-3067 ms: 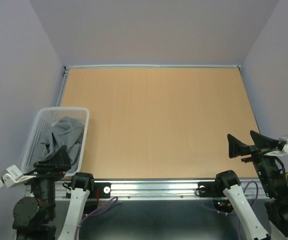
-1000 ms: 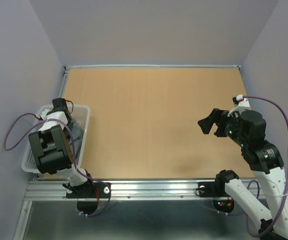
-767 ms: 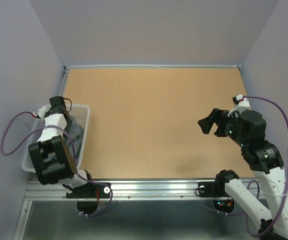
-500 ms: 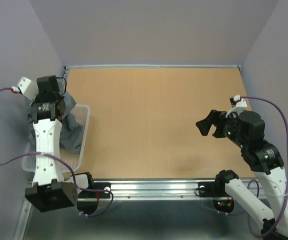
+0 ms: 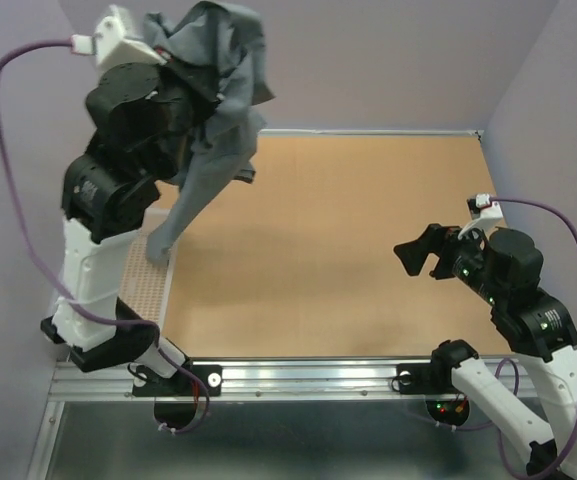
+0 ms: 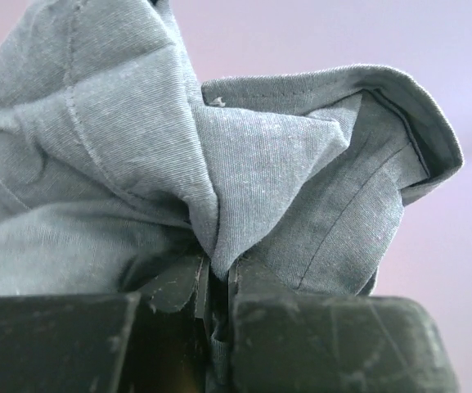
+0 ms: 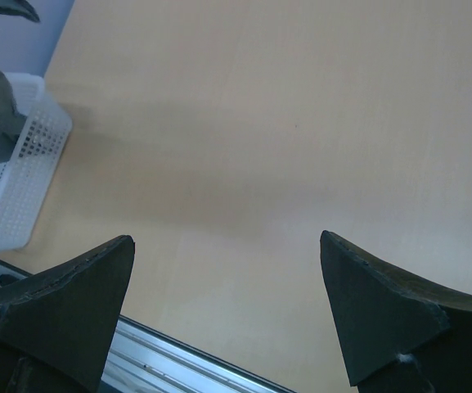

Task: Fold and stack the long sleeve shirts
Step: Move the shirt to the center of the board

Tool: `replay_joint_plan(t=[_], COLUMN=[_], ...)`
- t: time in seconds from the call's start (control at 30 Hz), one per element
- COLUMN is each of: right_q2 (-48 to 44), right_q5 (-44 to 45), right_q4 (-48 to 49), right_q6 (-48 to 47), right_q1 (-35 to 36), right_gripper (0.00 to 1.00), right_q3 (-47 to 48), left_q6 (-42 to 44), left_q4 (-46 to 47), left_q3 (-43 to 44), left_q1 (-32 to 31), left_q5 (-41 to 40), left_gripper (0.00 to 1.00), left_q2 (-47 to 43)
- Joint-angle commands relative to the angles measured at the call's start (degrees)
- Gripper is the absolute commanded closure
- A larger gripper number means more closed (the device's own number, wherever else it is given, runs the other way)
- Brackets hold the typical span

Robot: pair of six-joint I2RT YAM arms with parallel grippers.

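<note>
Item one, shirt [image 5: 213, 110], mid-grey, long-sleeved: is hanging in the air as one crumpled bundle, high over the left edge of the table [image 5: 348, 220]. Its long axis is running near vertical, and its lowest tail is dangling beside the rim of the white mesh basket [image 7: 11, 188].

Item two, left gripper [image 6: 215, 282]: is pinching a gathered fold of the shirt, jaws closed down to the thickness of the cloth. This arm is the one bearing the garment.

Item three, right gripper [image 5: 420, 250]: is hovering well above the right side of the table, jaws spread wide with nothing between them. It is standing well apart from the shirt, which is lying to its left and above it.

Judgement: the coming move is likely turning on bringing the bundle rightward over bare table, where the right gripper could be taking a second edge for spreading.

Views: the left wrist view is showing the pinch itself and a stitched hem curling at right, while the top view is hiding those jaws behind cloth. The right wrist view is showing bare table between its fingers and the basket at far left.
</note>
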Motion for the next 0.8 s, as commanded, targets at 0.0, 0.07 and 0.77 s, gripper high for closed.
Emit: replay_joint_plan(t=[0.0,0.07,0.77], right_q2=[-1.1,-1.7,-9.2], right_q5=[1.7,3.4,8.4], right_q4=[2.4,2.0,0.5], right_q6=[-0.7,-0.8,-2.0], right_q1=[0.5,0.4,0.4], right_gripper=[0.00,0.00,0.00], right_q3=[5.1,5.5,5.0], left_q6=[11.2,17.1,28.9], left_q4=[16.7,26.3,56.3], left_q3=[1.8,-0.2,-13.3], left_q1=[-10.4,-15.1,-22.5], left_q5=[1.6,1.1,8.3], left_gripper=[1.00,1.00,1.00], left_q2=[5.6,6.4,6.1])
